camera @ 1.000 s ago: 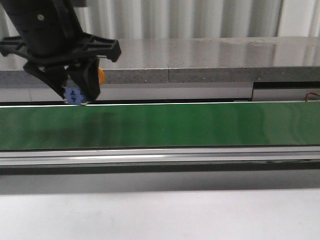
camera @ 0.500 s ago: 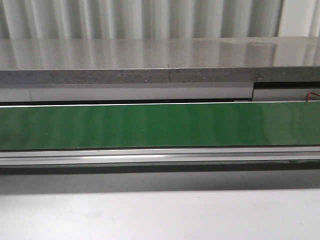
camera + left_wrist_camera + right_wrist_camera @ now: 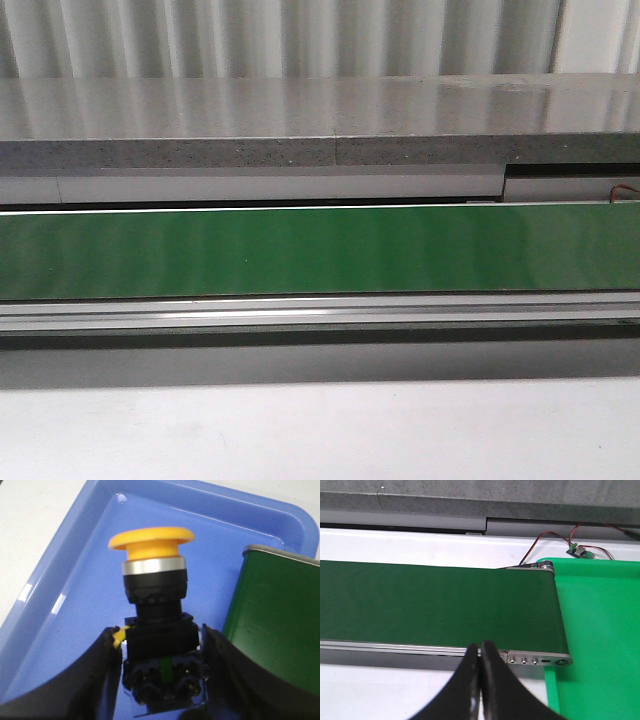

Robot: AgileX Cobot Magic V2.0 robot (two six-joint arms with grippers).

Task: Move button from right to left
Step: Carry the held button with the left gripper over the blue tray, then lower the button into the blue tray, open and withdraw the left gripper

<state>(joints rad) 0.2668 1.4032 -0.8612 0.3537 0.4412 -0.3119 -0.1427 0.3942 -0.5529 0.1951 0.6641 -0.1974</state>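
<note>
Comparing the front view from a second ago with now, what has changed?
The left gripper, clamping the yellow-capped push button, has left the front view past the left edge; the left wrist view shows it over a blue plastic tray. The green conveyor belt and grey ledge look unchanged.

Your left claw (image 3: 162, 677) holds the button (image 3: 155, 605) above a tray (image 3: 75, 580), just beside the conveyor belt (image 3: 275, 610) end. A ledge (image 3: 300, 120) runs behind the belt.

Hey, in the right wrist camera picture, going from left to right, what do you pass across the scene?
Dark green conveyor belt → its silver metal end roller bracket → bright green tray, with the small circuit board on red and black wires just past the tray's far edge.
</note>
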